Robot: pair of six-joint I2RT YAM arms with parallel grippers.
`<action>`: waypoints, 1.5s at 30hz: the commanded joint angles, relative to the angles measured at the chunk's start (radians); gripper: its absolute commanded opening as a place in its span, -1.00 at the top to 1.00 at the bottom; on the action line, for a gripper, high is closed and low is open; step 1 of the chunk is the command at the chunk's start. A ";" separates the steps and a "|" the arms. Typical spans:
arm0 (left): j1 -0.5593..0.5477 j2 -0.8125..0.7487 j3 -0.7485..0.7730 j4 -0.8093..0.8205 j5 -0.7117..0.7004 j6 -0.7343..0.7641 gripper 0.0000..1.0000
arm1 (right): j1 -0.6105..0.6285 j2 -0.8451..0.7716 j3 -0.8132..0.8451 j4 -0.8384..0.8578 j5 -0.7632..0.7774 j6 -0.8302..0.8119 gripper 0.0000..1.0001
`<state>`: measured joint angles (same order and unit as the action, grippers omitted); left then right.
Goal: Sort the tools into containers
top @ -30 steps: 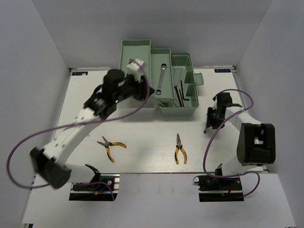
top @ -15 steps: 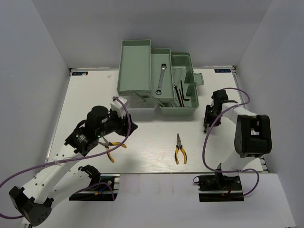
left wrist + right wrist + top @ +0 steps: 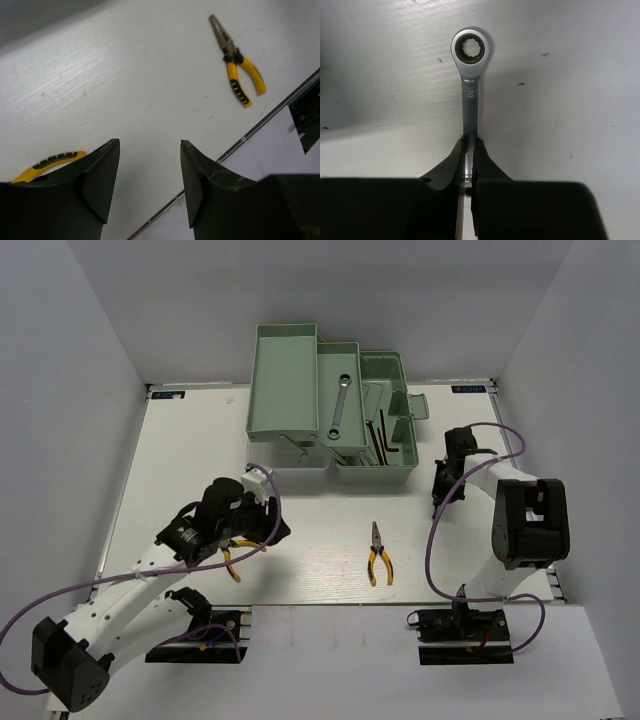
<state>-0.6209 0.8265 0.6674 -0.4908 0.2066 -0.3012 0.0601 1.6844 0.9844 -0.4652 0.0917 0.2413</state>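
Right wrist view: the silver ratchet wrench (image 3: pixel 469 90) is lying flat on the table (image 3: pixel 560 100), near the right side of the toolbox (image 3: pixel 335 410). Your right pincer (image 3: pixel 468 145) is clamping its shank (ring end pointing away). You are likely starting the pick, so next should come a straight lift toward a tray. Your left pincer (image 3: pixel 150 165) is hanging open over the left pliers (image 3: pixel 47 162).

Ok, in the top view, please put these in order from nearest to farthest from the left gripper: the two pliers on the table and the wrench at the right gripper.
1. The left pliers: right beside the left gripper, partly hidden under it.
2. The middle pliers: on the open table, to the gripper's right.
3. The wrench: at the far right, pinched in the right gripper.
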 commanded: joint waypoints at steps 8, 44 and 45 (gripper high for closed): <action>-0.072 0.163 -0.043 0.101 0.034 -0.049 -0.33 | -0.023 -0.277 -0.018 -0.127 0.014 -0.178 1.00; -0.571 0.720 0.207 0.419 -0.203 -0.213 -0.55 | 0.360 0.310 1.013 -0.079 -0.443 -0.076 -0.19; -0.571 0.729 0.222 0.419 -0.204 -0.213 -0.55 | 0.357 0.296 0.999 -0.078 -0.442 -0.091 -0.19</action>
<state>-1.1736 1.5433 0.8398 -0.0944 0.0509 -0.4950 0.4301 2.0502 1.9430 -0.5575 -0.3420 0.1581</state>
